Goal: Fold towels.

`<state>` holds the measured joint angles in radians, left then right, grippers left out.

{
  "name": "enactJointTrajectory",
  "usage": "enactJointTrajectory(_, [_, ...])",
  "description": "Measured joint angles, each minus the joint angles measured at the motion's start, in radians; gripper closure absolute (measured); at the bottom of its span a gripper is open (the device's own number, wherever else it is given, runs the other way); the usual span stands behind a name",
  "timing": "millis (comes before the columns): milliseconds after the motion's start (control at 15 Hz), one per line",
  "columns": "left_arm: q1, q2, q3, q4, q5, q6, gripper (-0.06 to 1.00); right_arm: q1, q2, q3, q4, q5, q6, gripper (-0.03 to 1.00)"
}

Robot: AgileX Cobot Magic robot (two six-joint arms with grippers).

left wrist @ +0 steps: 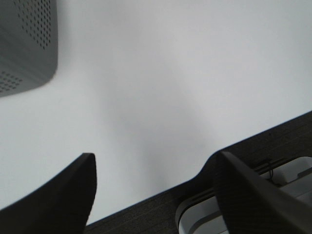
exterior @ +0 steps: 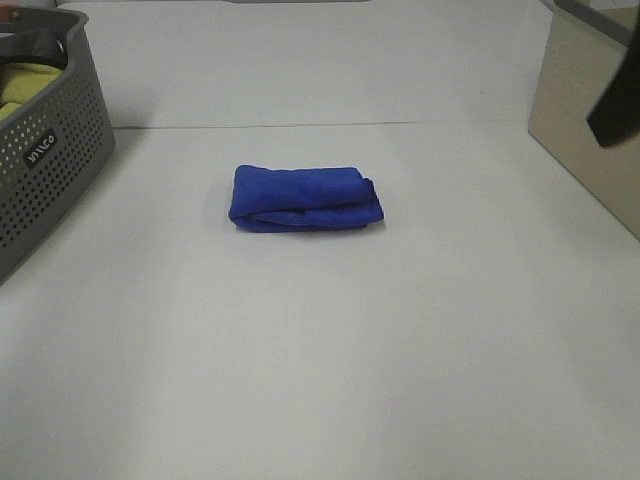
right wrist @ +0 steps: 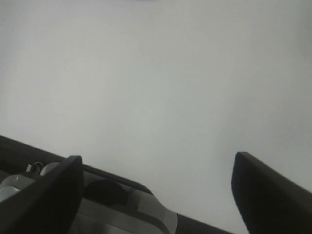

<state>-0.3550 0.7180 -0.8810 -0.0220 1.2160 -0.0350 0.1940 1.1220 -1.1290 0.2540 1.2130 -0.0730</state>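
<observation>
The royal-blue towel (exterior: pixel 305 198) lies folded into a small thick bundle on the white table (exterior: pixel 320 350), near the middle. Its layered edges face the front. Only a dark part of one arm shows in the exterior high view, at the top right corner. My left gripper (left wrist: pixel 153 168) is open and empty over bare table near the front edge; its dark fingers (left wrist: pixel 63 195) are spread wide. My right gripper (right wrist: pixel 156 168) is open and empty too, above bare table at the front edge. The towel is out of both wrist views.
A grey perforated basket (exterior: pixel 45 170) stands at the far left with a yellow-green cloth (exterior: pixel 25 85) and a dark cloth (exterior: pixel 35 45) in it. Its corner shows in the left wrist view (left wrist: pixel 27 44). A beige box (exterior: pixel 590 110) stands at the far right.
</observation>
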Motion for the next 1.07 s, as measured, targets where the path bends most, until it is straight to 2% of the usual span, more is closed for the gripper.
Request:
enactJointTrajectory(200, [0.000, -0.344, 0.200, -0.056, 0.004, 0.026, 0.29, 0.000, -0.253, 0.249, -0.003, 0.006, -0.003, 0.19])
enactJointTrajectory(400, [0.000, -0.635, 0.291, -0.130, 0.007, 0.174, 0.29, 0.000, -0.560, 0.454, -0.037, 0.005, -0.043, 0.19])
enactJointTrajectory(600, [0.000, -0.702, 0.331, -0.142, -0.012, 0.279, 0.29, 0.000, -0.804, 0.547, -0.084, -0.040, -0.060, 0.19])
enactJointTrajectory(800, [0.000, -0.702, 0.362, -0.146, -0.110, 0.334, 0.29, 0.000, -0.965, 0.610, -0.100, -0.119, -0.070, 0.19])
enactJointTrajectory(1067, [0.000, -0.702, 0.374, -0.154, -0.144, 0.357, 0.29, 0.001, -1.007, 0.617, -0.102, -0.135, -0.074, 0.19])
